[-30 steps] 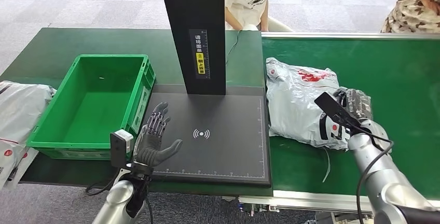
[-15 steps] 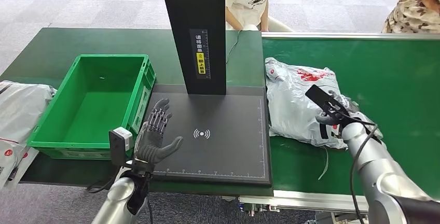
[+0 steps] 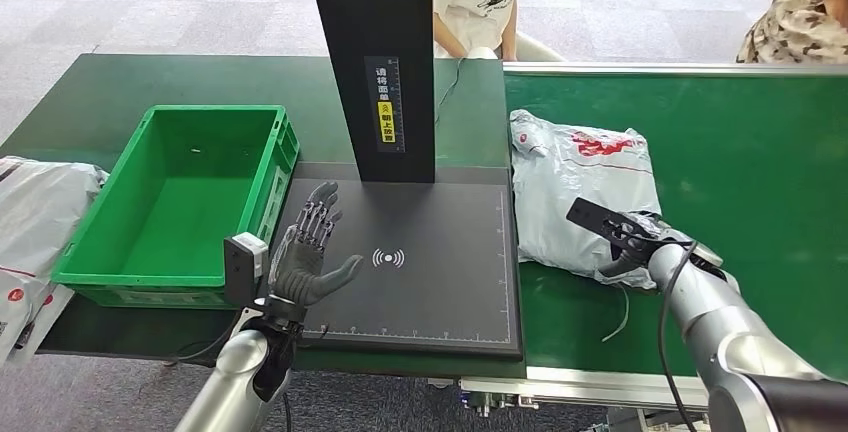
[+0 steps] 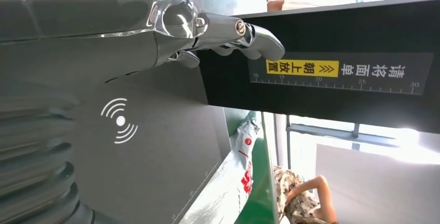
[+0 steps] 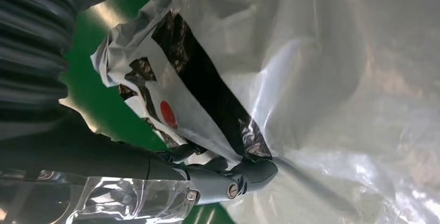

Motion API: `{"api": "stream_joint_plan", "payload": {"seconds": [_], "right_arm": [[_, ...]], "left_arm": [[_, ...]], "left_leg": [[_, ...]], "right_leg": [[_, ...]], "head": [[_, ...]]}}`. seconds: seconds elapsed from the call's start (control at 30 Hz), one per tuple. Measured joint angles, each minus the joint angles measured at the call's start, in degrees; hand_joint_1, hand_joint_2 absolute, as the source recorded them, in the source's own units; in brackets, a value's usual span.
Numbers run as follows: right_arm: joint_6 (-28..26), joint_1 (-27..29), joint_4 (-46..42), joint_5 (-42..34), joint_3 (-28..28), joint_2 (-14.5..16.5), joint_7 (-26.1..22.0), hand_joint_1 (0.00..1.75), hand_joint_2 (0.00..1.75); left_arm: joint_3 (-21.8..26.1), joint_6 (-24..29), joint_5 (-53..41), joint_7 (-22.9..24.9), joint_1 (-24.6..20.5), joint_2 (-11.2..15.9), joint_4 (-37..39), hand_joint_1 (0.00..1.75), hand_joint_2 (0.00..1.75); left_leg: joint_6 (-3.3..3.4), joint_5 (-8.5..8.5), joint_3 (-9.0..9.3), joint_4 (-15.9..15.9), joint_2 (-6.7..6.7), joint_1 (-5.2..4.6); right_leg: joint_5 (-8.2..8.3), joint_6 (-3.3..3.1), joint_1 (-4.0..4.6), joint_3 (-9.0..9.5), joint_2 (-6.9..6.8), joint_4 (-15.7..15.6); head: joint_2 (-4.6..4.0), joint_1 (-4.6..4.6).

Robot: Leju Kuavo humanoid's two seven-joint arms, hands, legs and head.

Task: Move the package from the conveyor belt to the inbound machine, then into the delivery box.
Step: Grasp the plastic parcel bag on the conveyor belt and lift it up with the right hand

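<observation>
Grey plastic of the package (image 3: 585, 192) is pinched at its near corner by the right hand (image 3: 640, 244); it lies on the conveyor belt (image 3: 770, 172). The left hand (image 3: 305, 257) is held open, empty. A lift toward the inbound machine (image 3: 420, 262), beside it, appears required.

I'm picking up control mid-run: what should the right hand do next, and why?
Probably lift the package slightly and carry it toward the scanner plate. The right hand appears to grip its near edge, fingers pressed into the plastic, yet it lies on the belt. The left hand is open over the plate.
</observation>
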Motion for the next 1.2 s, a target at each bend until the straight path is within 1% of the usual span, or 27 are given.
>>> {"api": "stream_joint_plan", "payload": {"seconds": [0.13,0.17,0.27,0.3,0.63,0.87,0.93,1.03,1.13,1.2], "right_arm": [[4.4,0.5,0.4,-2.9,-0.6,0.1,-1.0,0.01,1.75],[5.2,0.6,0.5,-3.4,-0.9,0.2,-1.2,0.20,1.75],[6.3,0.9,0.6,-4.3,-1.6,0.2,-1.9,1.50,1.75],[6.2,1.0,0.7,-4.4,-1.7,0.2,-2.0,1.75,1.75],[2.3,1.1,0.7,-2.9,-2.1,0.2,-1.7,1.75,1.75],[-1.2,1.1,0.6,-0.2,-2.1,0.2,0.3,1.75,1.75],[-3.0,1.1,0.6,0.4,-2.0,0.2,0.3,1.75,1.75],[-8.2,1.3,0.4,-0.3,-2.0,0.2,-1.6,1.75,1.75],[-13.7,1.6,-0.1,-3.4,-2.7,0.2,-5.5,1.75,1.75],[-16.5,1.8,-0.6,-6.6,-4.1,0.2,-9.0,1.75,1.75]], "left_arm": [[-0.8,0.0,0.3,-0.3,-1.2,0.1,1.7,0.00,1.75],[-0.9,0.0,0.4,-0.4,-1.5,0.1,2.3,0.00,1.75],[-1.2,0.0,0.5,-0.8,-2.0,0.1,3.6,0.00,1.75],[-1.2,0.0,0.6,-0.9,-2.1,0.2,3.9,0.00,1.75],[-1.2,0.0,2.0,-0.8,-2.1,0.7,5.1,0.00,1.75],[-1.2,0.3,2.9,0.1,-2.1,1.0,5.1,0.00,1.75],[-1.2,0.4,3.0,0.1,-2.1,1.1,5.1,0.00,1.75],[-1.1,1.1,3.2,0.1,-1.9,1.3,5.0,0.00,1.75],[-0.8,2.3,3.2,0.0,-0.9,1.5,4.1,0.00,1.75],[-0.6,3.5,2.7,-0.6,0.0,1.6,3.0,0.00,1.75]], "left_leg": [[0.00,0.00,0.01,0.0,0.00,0.00],[0.00,0.00,0.01,0.0,0.00,0.00],[0.00,0.00,0.01,0.0,0.02,0.00],[0.00,-0.01,0.01,0.0,0.03,0.00],[0.00,0.00,0.02,0.0,0.03,0.01],[0.00,0.00,0.01,0.0,0.01,0.00],[0.00,0.00,0.00,0.0,0.01,-0.01],[0.00,0.00,-0.01,0.0,0.01,-0.01],[0.00,0.00,0.00,0.0,0.02,-0.01],[0.00,0.00,-0.01,0.0,0.02,-0.01]], "right_leg": [[0.00,0.00,0.00,0.00,0.00,0.0],[0.00,0.00,0.00,0.00,0.00,0.0],[0.00,0.00,0.00,0.00,0.02,0.0],[0.00,0.00,0.00,0.00,0.03,0.0],[0.00,0.00,0.00,0.01,0.04,0.0],[0.00,0.00,0.00,0.02,0.02,0.0],[0.00,0.00,0.00,0.02,0.02,0.0],[0.00,0.00,0.00,0.02,0.02,0.0],[0.00,0.00,0.00,0.01,0.03,0.0],[0.00,0.00,0.00,0.00,0.03,0.0]], "head": [[0.00,0.01],[0.00,0.00],[0.00,-0.01],[0.00,-0.01],[0.00,0.00],[0.00,0.00],[0.00,0.01],[0.00,0.01],[0.00,0.00],[0.00,-0.01]]}}
